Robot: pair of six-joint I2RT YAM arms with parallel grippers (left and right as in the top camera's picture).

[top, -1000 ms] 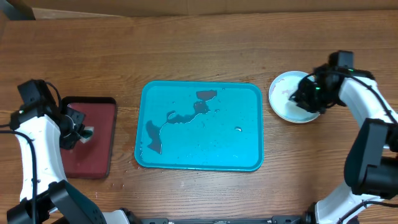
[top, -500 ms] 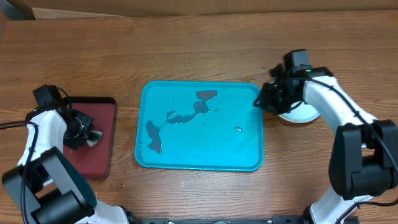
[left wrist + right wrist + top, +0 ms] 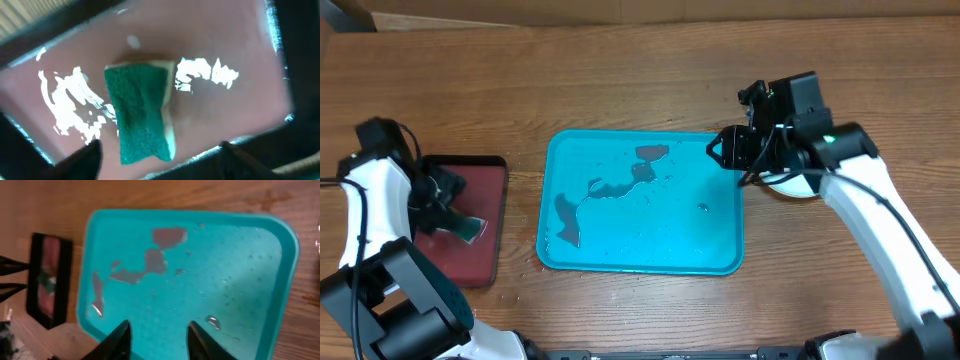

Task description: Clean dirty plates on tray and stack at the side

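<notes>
The teal tray point(image 3: 640, 240) lies mid-table with dark wet smears point(image 3: 645, 165) and no plate on it. To its right, a white sliver of the plates point(image 3: 798, 187) shows on the table under my right arm. I cannot tell how many are stacked. My right gripper point(image 3: 722, 150) hovers over the tray's far right corner. Its jaws are open and empty above the tray floor point(image 3: 235, 280) in the right wrist view point(image 3: 159, 340). My left gripper point(image 3: 445, 200) stands open over a green sponge point(image 3: 142, 115) and does not touch it.
The sponge point(image 3: 470, 228) lies on a dark red black-rimmed tray point(image 3: 485, 180) at the left, wet with glare patches point(image 3: 75, 97). That red tray point(image 3: 47, 280) also shows in the right wrist view. Bare wooden table surrounds both trays.
My left gripper opened and let the sponge go onto the red tray. My right arm swung left from the plates to the teal tray's far right corner.
</notes>
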